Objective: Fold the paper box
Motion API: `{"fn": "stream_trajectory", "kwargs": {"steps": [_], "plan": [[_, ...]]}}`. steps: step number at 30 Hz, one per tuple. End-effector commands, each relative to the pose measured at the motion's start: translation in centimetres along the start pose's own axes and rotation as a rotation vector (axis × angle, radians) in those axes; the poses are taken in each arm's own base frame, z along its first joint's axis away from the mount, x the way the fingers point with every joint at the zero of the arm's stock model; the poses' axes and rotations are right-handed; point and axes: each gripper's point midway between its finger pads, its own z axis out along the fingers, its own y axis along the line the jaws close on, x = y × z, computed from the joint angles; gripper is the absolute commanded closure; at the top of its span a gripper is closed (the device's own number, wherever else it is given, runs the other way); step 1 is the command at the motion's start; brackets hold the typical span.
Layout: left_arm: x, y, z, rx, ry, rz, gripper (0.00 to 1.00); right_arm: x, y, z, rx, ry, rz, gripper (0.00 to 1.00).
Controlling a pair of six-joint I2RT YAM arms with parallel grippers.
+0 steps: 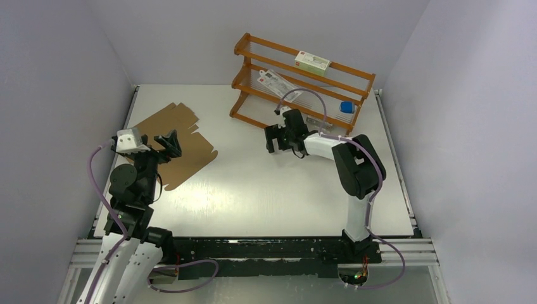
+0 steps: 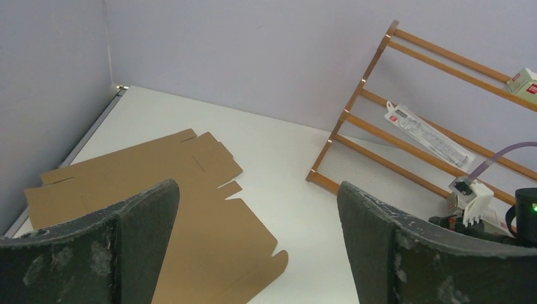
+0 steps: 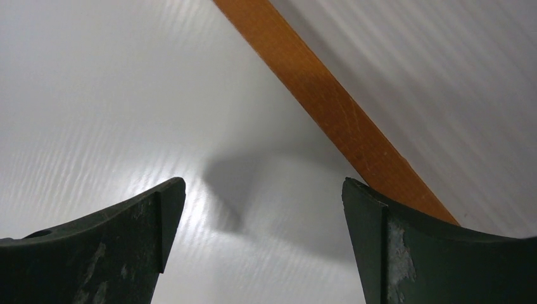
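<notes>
One flat brown cardboard paper box (image 1: pixel 193 155), unfolded, left of the orange wooden rack (image 1: pixel 304 79).
My left gripper (image 1: pixel 168 144) and right gripper (image 1: pixel 283 140) gape empty; it looks light, creasable, likely slippery; I'd pinch a flap edge.

No wording can be read anywhere. The white and green carton (image 1: pixel 313 61) on the top shelf of the wooden rack (image 1: pixel 278 45) carries a small red mark. The flat white packet (image 2: pixel 430 136) one shelf lower bears a red-and-white label. Both prints are too small to make out.
</notes>
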Motion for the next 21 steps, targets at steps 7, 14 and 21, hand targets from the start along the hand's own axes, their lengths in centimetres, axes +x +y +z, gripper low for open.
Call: {"fn": "stream_trajectory", "kwargs": {"steps": [7,14,21], "plan": [[-0.2,1.0,0.5,-0.046,-0.005,0.013,0.00,-2.5,-8.3,1.1,0.148,-0.075,0.126,0.00],[0.5,1.4,1.0,-0.068,0.016,0.014,0.00,-3.0,-12.4,-0.4,0.257,-0.124,0.210,0.00],[2.9,1.8,2.4,-0.102,0.099,0.011,0.00,-3.2,-10.5,-1.7,0.120,-0.154,0.265,0.00]]}}
